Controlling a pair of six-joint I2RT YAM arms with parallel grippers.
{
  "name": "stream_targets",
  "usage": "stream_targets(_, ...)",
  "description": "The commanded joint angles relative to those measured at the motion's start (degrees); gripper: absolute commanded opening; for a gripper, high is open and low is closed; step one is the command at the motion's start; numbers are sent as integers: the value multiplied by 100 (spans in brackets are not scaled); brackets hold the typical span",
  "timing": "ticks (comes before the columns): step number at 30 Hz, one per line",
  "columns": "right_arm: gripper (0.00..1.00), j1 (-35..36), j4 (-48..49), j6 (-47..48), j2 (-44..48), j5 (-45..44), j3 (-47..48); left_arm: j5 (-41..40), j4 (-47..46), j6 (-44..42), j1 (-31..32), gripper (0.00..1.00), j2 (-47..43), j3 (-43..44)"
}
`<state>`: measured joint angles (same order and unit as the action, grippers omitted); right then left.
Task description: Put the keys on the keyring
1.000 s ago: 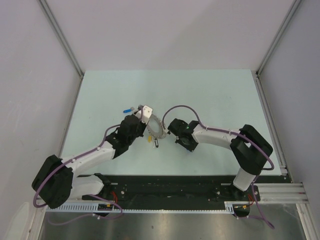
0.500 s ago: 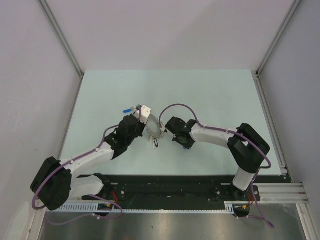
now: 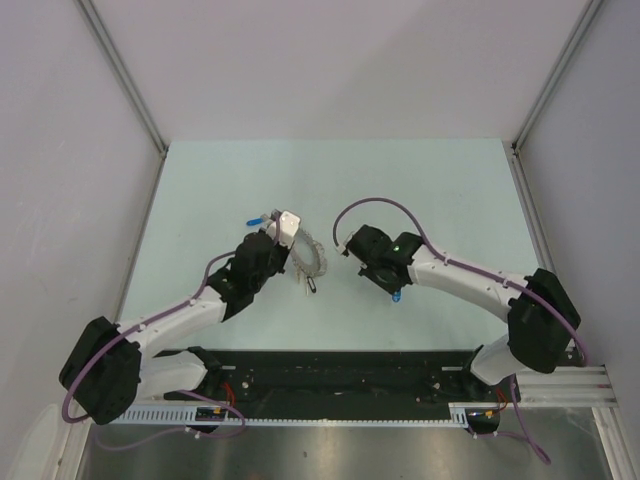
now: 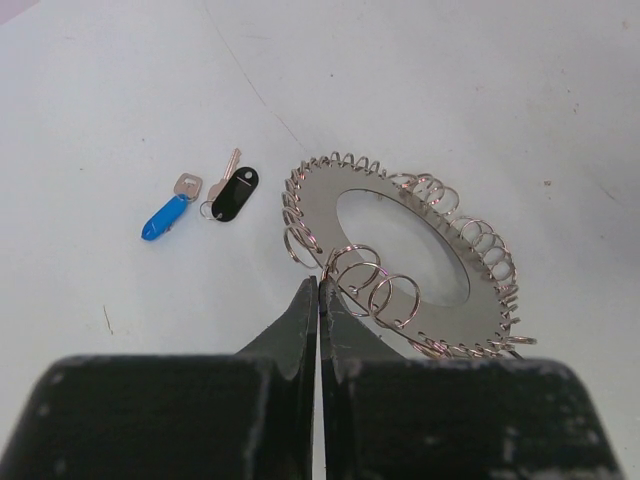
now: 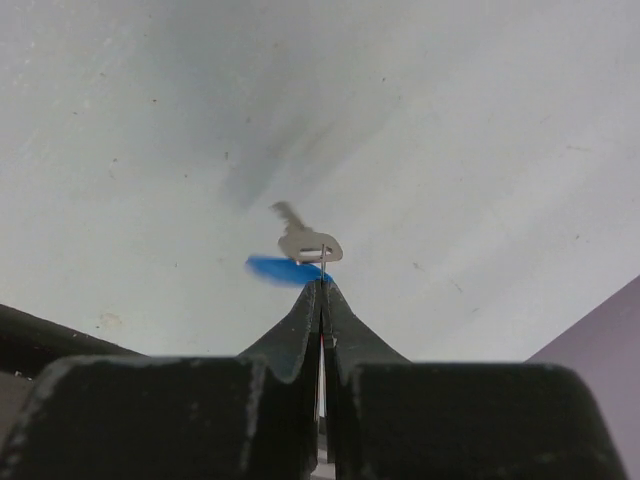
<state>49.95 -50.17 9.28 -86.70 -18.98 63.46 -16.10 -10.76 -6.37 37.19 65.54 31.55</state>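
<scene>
The left gripper is clenched, its two fingertips pressed together on one of the small wire loops at the near rim of the keyring. The rest of the keyring spreads out ahead and to the right of those tips, held up off the table. The pinched edge is raised off the surface too. Ahead and to the left of the same tips, apart from the keyring, a blue key and a black key lie just beside each other on the table.

The right gripper is also clamped tight, nipping the thin wire ring of the held key. That key hangs just beyond the tips, blurred, with its metal blade pointing up and left and a blue head showing just left of the tips. In the top view this gripper stands off to the right of the keyring, not touching it.
</scene>
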Motion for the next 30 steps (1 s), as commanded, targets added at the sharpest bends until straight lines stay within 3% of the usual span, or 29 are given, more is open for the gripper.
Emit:
stream_targets(1, 0, 32, -362, 65, -250, -88, 114, -7, -374, 83, -36, 0, -226, -52)
stream_targets(15, 0, 252, 1439, 812, -1384, 334, 114, -34, -488, 92, -89, 0, -226, -114)
stream_targets(23, 0, 287, 1853, 874, -1605, 413, 114, 19, -505, 75, -107, 0, -208, -123)
stream_targets(30, 17, 270, 1932, 637, -1210, 299, 105, 98, -514, 101, -107, 0, -217, -132)
